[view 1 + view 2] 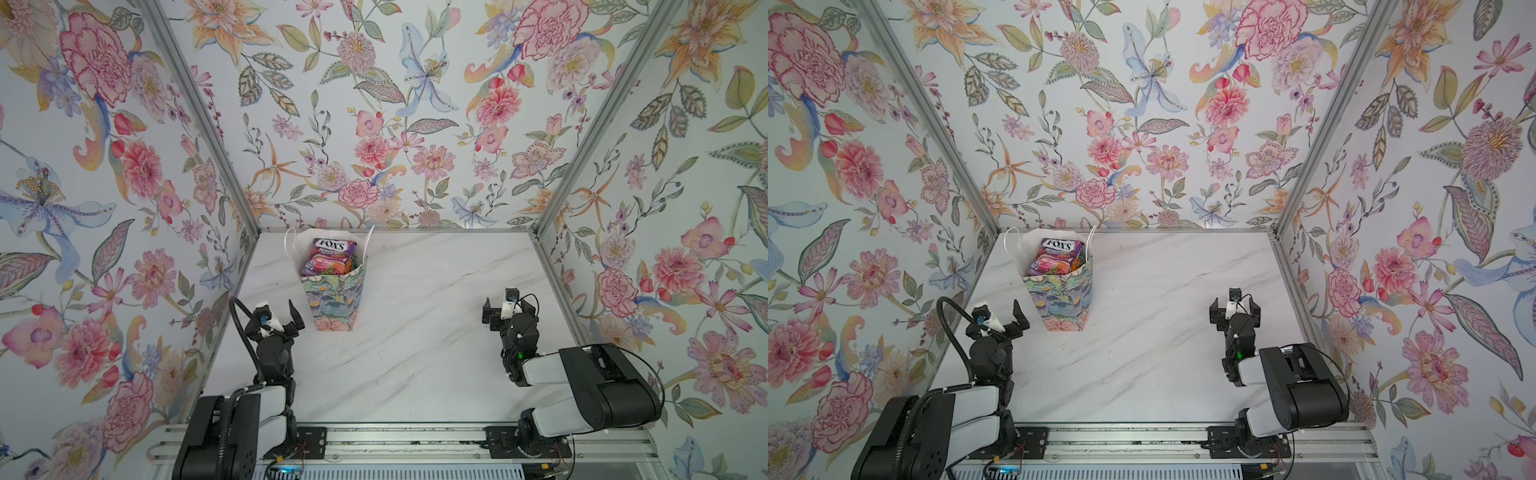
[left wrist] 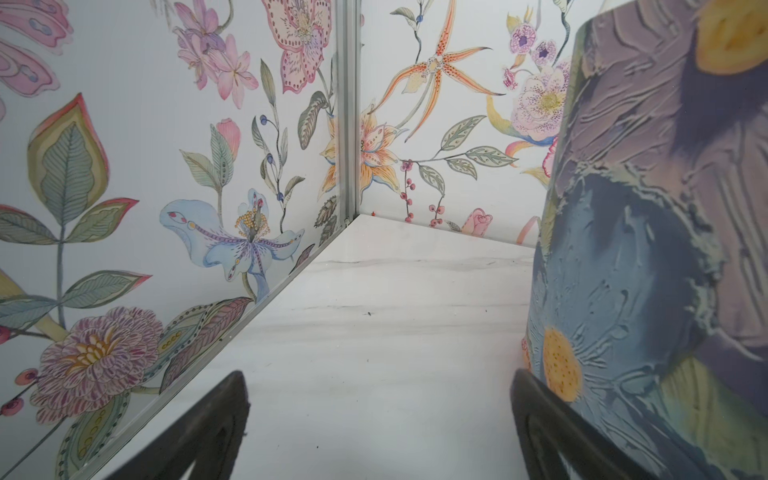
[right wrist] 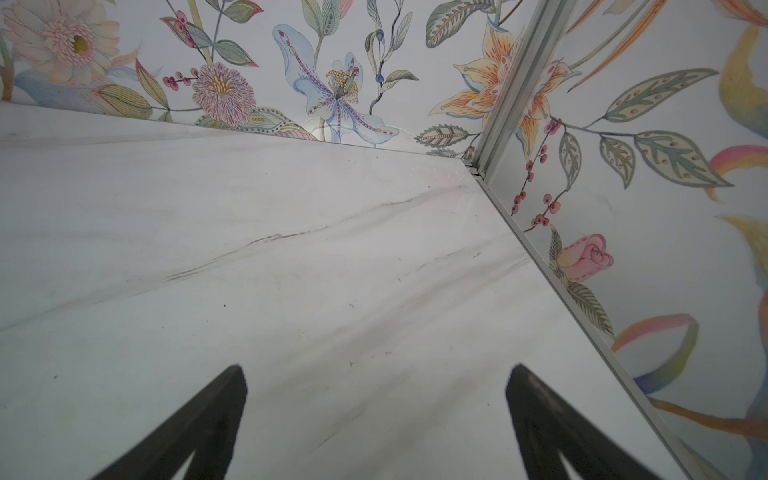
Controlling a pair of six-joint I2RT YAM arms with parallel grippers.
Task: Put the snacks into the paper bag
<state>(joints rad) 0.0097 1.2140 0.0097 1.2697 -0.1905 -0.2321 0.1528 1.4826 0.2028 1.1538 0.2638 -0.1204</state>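
Observation:
The paper bag (image 1: 333, 301) (image 1: 1060, 301) stands upright at the back left of the marble table, its mouth open and white cord handles up. Snacks fill it: a purple FOX'S packet (image 1: 331, 257) (image 1: 1055, 257) lies on top, with edges of other packets beside it. My left gripper (image 1: 277, 314) (image 1: 999, 318) hangs open just left of the bag's base; in the left wrist view the bag's wall (image 2: 644, 249) sits right against one finger while the left gripper (image 2: 379, 376) holds nothing. My right gripper (image 1: 508, 309) (image 1: 1234, 309) (image 3: 377, 370) is open over bare table at the right, empty.
Flowered walls (image 1: 104, 249) close in the white marble table (image 1: 415, 365) on the left, back and right, with aluminium posts in the corners. Both arm bases sit on a metal rail (image 1: 399, 446) along the front edge. No loose packets show on the table.

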